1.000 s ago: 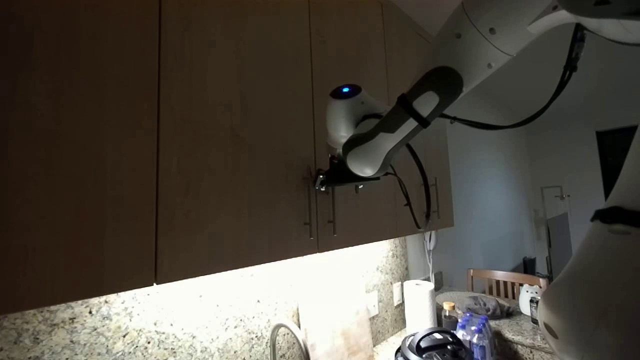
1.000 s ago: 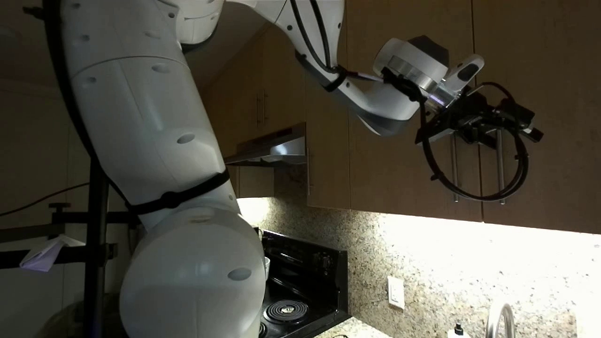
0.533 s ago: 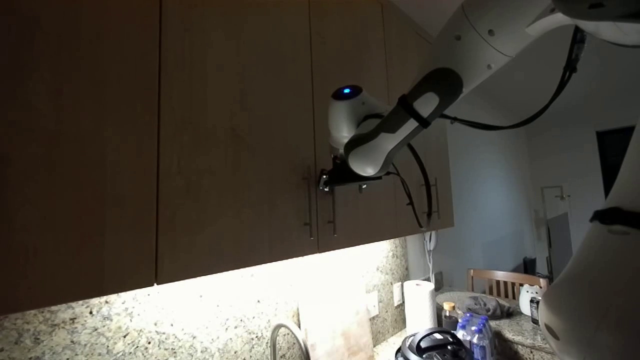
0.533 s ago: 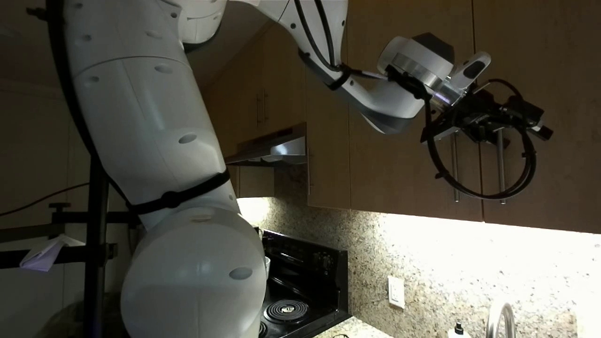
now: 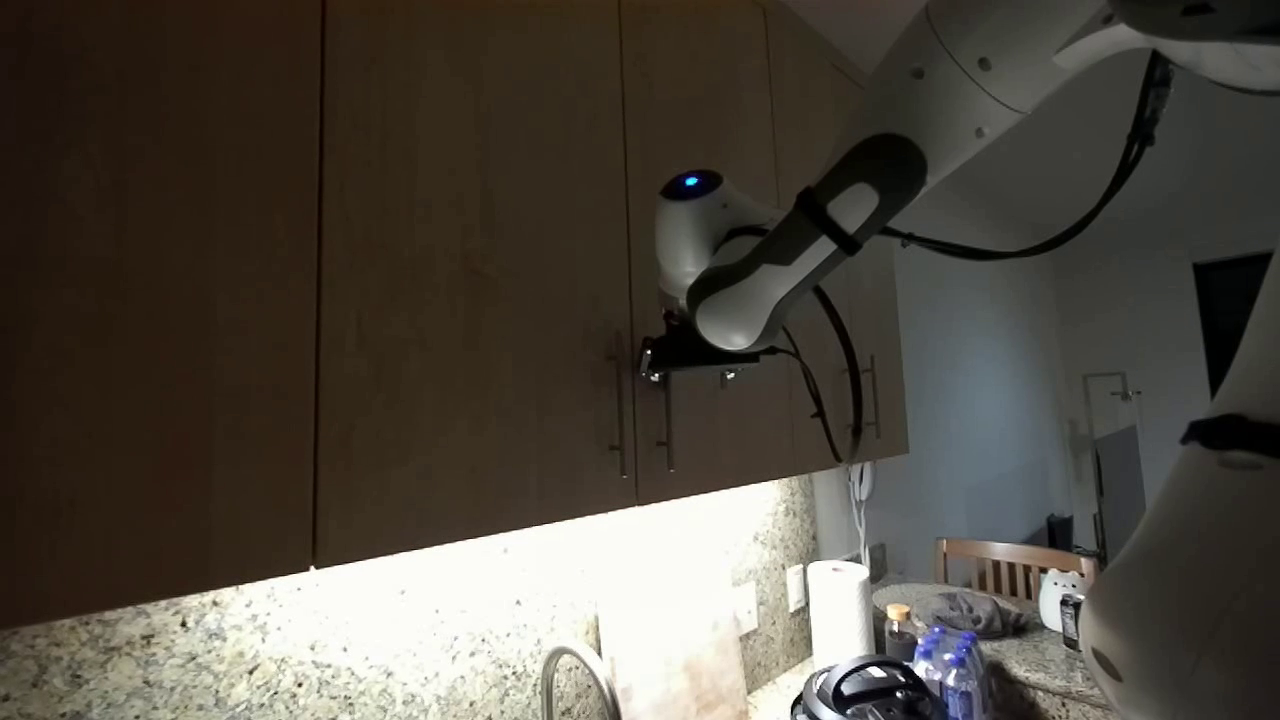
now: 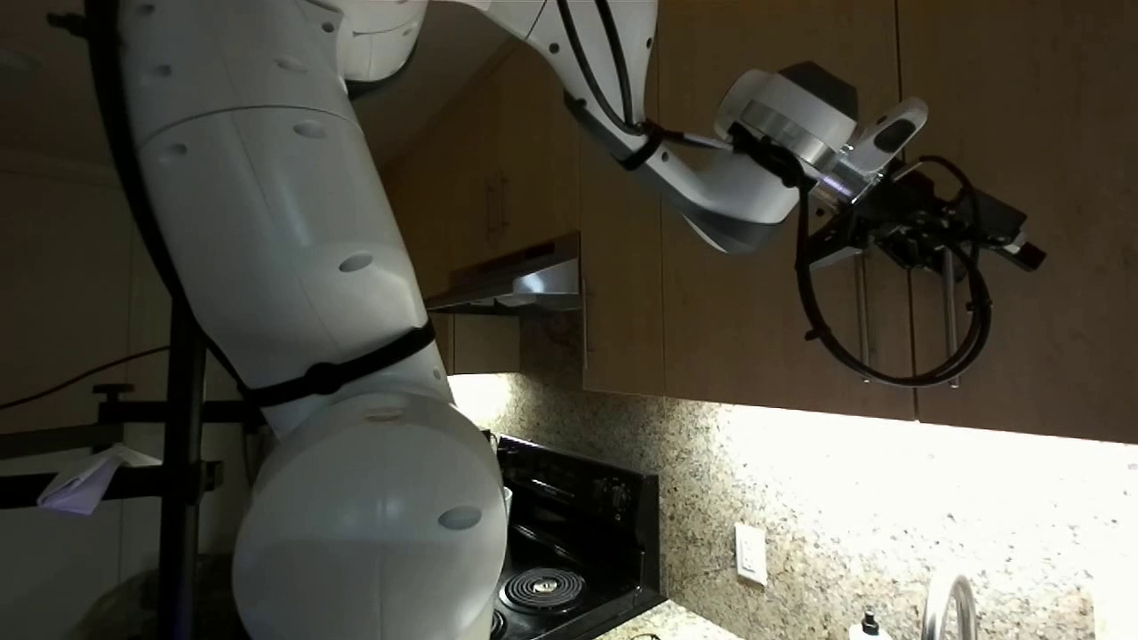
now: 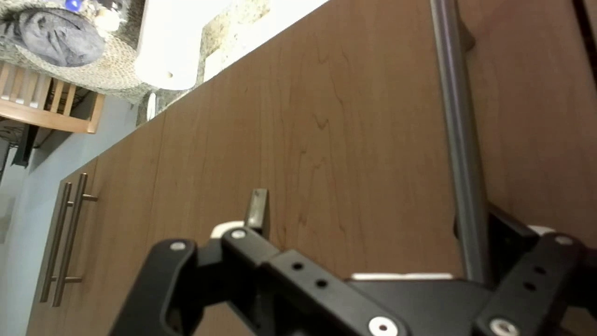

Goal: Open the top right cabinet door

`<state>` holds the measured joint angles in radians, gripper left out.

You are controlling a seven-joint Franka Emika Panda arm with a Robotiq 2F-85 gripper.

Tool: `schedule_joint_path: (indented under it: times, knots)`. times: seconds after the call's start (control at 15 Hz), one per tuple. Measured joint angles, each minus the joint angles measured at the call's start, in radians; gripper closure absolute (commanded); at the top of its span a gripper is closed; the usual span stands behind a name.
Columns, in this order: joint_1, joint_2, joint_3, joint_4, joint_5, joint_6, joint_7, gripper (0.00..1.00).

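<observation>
The top right cabinet door (image 5: 700, 110) is a narrow brown wood slab, flush with its neighbours and closed. It also shows in an exterior view (image 6: 1031, 373) and fills the wrist view (image 7: 322, 116). Its slim vertical metal handle (image 5: 668, 430) is near the lower corner beside the seam, and runs down the right of the wrist view (image 7: 457, 130). My gripper (image 7: 364, 212) is open at the handle's upper part. The bar lies against or just in front of the right finger and hides its tip; contact cannot be told. The left finger is apart from the bar, over bare door.
The neighbouring door's handle (image 5: 619, 420) stands close beside, across the seam. Two more handles (image 7: 70, 233) are farther along the cabinets. Below are a faucet (image 5: 580, 660), a paper towel roll (image 5: 840, 610) and bottles (image 5: 950, 670). A cable loop (image 6: 978, 307) hangs from the wrist.
My gripper has shifted slightly along the cabinet, away from the neighbouring door's handle, then stayed nearly still. The cable loop has swung. The door has not moved.
</observation>
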<state>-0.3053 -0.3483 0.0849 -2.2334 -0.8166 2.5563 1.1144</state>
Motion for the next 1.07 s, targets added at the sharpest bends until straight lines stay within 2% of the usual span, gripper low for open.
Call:
schedule_joint_path:
  times: [0.67,1.07]
  knots:
    - [0.012,-0.005,-0.009,-0.008,0.0,-0.01,0.126,0.0]
    - [0.013,-0.007,-0.013,-0.013,0.0,-0.006,0.15,0.0]
